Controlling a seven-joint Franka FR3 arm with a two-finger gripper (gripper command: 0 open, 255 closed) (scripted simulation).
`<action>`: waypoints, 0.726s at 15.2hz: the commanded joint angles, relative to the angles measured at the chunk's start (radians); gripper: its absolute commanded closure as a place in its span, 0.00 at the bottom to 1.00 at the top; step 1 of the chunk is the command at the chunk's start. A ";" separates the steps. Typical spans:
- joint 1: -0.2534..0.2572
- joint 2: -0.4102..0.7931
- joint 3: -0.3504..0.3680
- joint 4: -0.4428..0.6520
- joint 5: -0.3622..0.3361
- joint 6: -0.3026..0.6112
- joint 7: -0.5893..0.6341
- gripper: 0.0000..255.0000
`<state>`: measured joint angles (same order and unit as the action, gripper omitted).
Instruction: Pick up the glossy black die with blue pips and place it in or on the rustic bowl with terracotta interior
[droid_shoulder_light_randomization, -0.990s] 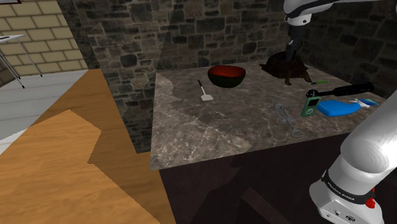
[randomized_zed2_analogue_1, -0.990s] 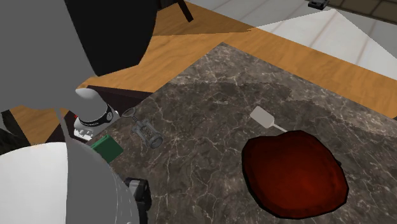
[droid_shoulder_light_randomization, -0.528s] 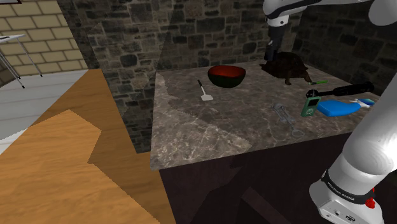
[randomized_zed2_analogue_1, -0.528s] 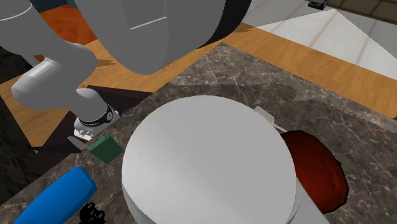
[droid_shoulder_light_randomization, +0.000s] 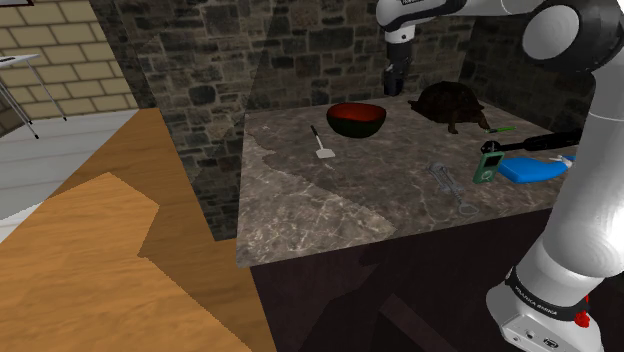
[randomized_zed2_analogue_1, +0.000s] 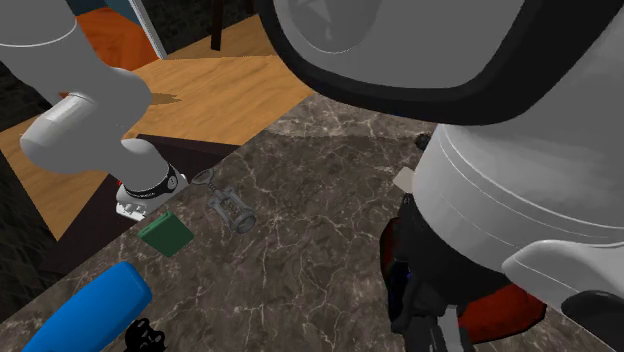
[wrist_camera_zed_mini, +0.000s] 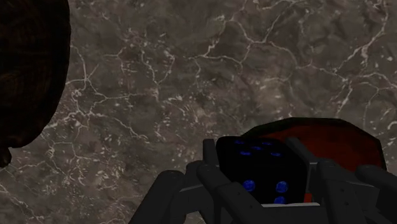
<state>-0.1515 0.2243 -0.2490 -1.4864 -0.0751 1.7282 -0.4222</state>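
My black gripper (wrist_camera_zed_mini: 257, 175) is shut on a glossy black die with blue pips (wrist_camera_zed_mini: 254, 158), clasped between both fingers. Just beyond the die lies the dark bowl with a red-brown inside (wrist_camera_zed_mini: 347, 141). In the shoulder view the gripper (droid_shoulder_light_randomization: 396, 86) hangs above the stone table, just up and right of the bowl (droid_shoulder_light_randomization: 357, 120). In the second exterior view the gripper (randomized_zed2_analogue_1: 412, 300) hovers at the bowl's (randomized_zed2_analogue_1: 502, 306) near rim, with the big white arm in front.
A dark turtle figure (droid_shoulder_light_randomization: 450, 105) sits right of the gripper. A small spatula (droid_shoulder_light_randomization: 321, 145) lies left of the bowl. A metal tool (droid_shoulder_light_randomization: 452, 185), a green device (droid_shoulder_light_randomization: 487, 162), a blue object (droid_shoulder_light_randomization: 535, 168) and a black rod (droid_shoulder_light_randomization: 550, 140) lie near the table's right side.
The arm has swung to the shoulder view's left, from above the turtle figure to beside the bowl, carrying the die. The grip has stayed the same.
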 joint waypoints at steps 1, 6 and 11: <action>0.012 0.049 0.011 0.072 0.009 -0.027 0.024 1.00; 0.040 0.223 0.039 0.331 0.035 -0.121 0.084 1.00; 0.053 0.377 0.055 0.550 0.053 -0.192 0.124 1.00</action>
<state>-0.1020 0.5951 -0.1947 -0.9348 -0.0221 1.5277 -0.3034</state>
